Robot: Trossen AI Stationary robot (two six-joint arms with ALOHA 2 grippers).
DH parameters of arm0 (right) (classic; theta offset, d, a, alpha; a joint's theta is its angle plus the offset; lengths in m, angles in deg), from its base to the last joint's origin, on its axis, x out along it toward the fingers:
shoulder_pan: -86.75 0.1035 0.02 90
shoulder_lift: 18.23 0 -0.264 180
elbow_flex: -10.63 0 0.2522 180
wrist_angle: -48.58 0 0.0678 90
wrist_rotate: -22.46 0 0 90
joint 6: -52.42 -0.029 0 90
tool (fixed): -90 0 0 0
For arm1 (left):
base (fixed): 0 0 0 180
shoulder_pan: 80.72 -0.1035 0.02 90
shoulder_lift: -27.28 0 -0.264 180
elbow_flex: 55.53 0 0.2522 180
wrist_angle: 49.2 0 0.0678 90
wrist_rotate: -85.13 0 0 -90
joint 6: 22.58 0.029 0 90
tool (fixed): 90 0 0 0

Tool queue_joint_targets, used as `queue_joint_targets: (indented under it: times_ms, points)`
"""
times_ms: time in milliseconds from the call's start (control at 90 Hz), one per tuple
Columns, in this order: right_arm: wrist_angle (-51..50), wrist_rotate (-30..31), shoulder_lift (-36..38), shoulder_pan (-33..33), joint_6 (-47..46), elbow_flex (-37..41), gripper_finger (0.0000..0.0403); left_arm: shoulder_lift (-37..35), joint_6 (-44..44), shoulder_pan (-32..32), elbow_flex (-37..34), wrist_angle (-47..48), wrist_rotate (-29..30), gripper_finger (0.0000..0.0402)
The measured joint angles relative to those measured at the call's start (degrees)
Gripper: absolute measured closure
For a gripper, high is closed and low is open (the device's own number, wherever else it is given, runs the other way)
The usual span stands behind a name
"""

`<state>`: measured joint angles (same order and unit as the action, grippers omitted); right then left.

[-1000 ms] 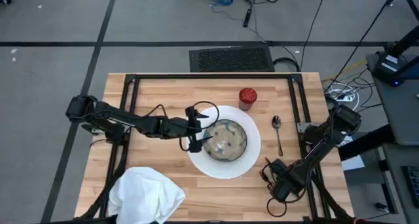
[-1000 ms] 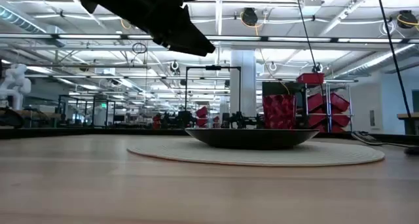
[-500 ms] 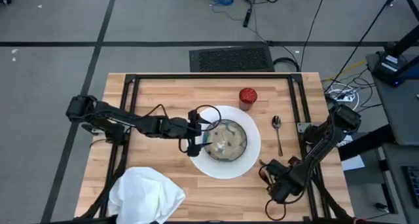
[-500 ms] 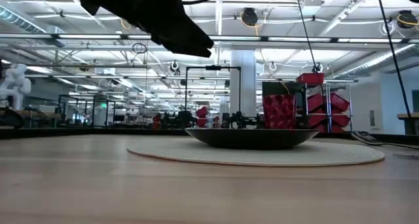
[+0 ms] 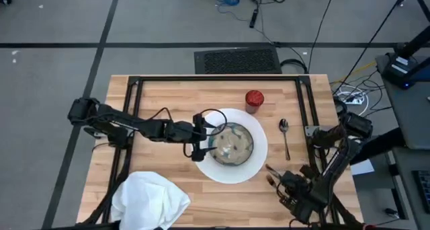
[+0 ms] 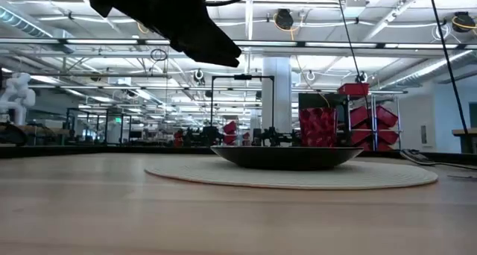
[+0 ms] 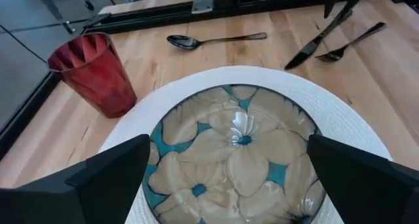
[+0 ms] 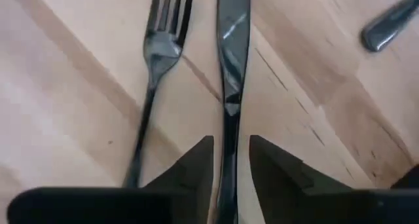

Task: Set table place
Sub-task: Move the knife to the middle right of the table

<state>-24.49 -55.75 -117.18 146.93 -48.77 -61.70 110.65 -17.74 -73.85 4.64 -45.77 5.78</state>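
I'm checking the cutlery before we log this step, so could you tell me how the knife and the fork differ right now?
The knife has a broad, flat blade; the fork is slimmer and ends in tines. The knife lies between the right gripper's fingers, the fork just beside them. Both are dark metal, lying close together and nearly parallel on the table.

No readable text anywhere here.
No labels, brands, numbers or signs that I can make out on the table stuff or in the room behind.

On the pale wooden desk (image 5: 168, 99), a flowered bowl (image 5: 231, 143) sits centred on a white placemat (image 5: 259, 155), red cup (image 5: 254, 100) at one o'clock, spoon (image 5: 285, 137) at three, napkin (image 5: 149, 200) at seven.
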Motion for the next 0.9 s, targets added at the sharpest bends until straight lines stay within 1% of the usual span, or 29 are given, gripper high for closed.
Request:
queue_joint_targets:
  times_ms: [122, 178, 267, 333, 422, 500, 600, 744, 900]
  points:
    - [1.0, 0.4, -2.2, 0.0, -2.1, 0.8, 0.0317, 0.0, -0.3, 0.0, 0.0, -0.3, 0.0, 0.0002]
    - [1.7, 2.9, -2.0, 0.3, -4.2, 1.8, 0.0317, 0.0, -1.3, 0.0, 0.0, -1.3, 0.0, 0.0002]
    - [1.9, 8.9, -0.4, 1.9, -8.6, 3.3, 0.0317, 0.5, -2.6, 0.0, 0.0, -2.4, 0.0, 0.0002]
    - [1.9, 9.6, 1.0, 3.2, -10.5, 4.8, 0.0317, 0.9, -3.0, 0.0, 0.0, -2.7, 0.0, 0.0002]
    - [4.5, 9.2, 1.3, 4.8, -10.7, 6.6, 0.0317, 2.2, -4.3, 0.0, 0.0, -3.9, 0.0, 0.0002]
    - [10.7, 11.1, 1.3, 5.7, -10.4, 8.9, 0.0317, 3.2, -4.9, 0.0, 0.0, -3.9, 0.1, 0.0002]
    - [15.9, 13.4, 1.7, 6.7, -10.1, 12.4, 0.0317, 5.3, -6.0, 0.0, 0.0, -7.2, 0.1, 0.0002]
    - [15.8, 16.6, 1.6, 7.4, -10.2, 13.6, 0.0317, 7.9, -6.2, 0.0, 0.0, -11.6, 0.1, 0.0002]
    - [15.8, 17.3, 1.0, 7.5, -4.4, 13.7, 0.0317, 8.8, -8.2, 0.0, 0.0, -13.0, 0.1, 0.0002]
